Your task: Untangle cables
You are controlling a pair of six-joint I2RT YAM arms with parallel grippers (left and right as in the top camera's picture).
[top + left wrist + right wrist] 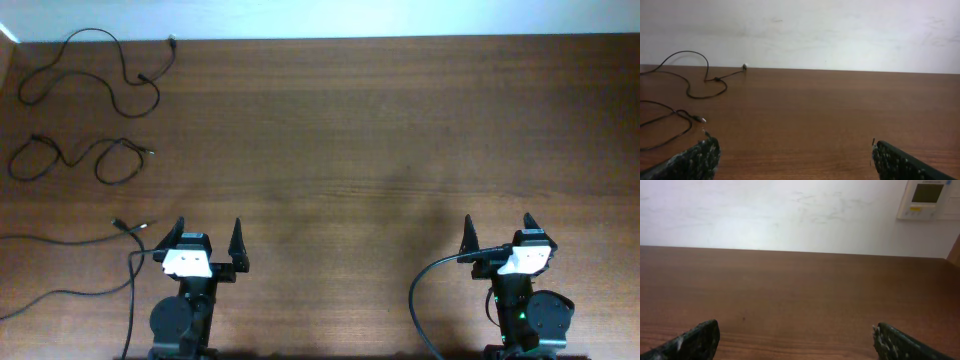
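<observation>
Three thin black cables lie apart at the table's left side. The far cable (143,78) winds along the back edge, its plug near the wall; it also shows in the left wrist view (715,79). The middle cable (66,160) forms two small loops. The near cable (70,241) runs in from the left edge, and its silvery plug ends just left of my left gripper (210,232); it also shows in the left wrist view (677,112). My left gripper (795,155) is open and empty. My right gripper (498,225) (795,337) is open and empty, far from all cables.
The brown wooden table (380,140) ends at a white wall behind. A thicker black arm cable (415,300) curls beside the right arm's base, and another (70,292) runs left of the left arm's base. A wall thermostat (927,197) shows at the upper right.
</observation>
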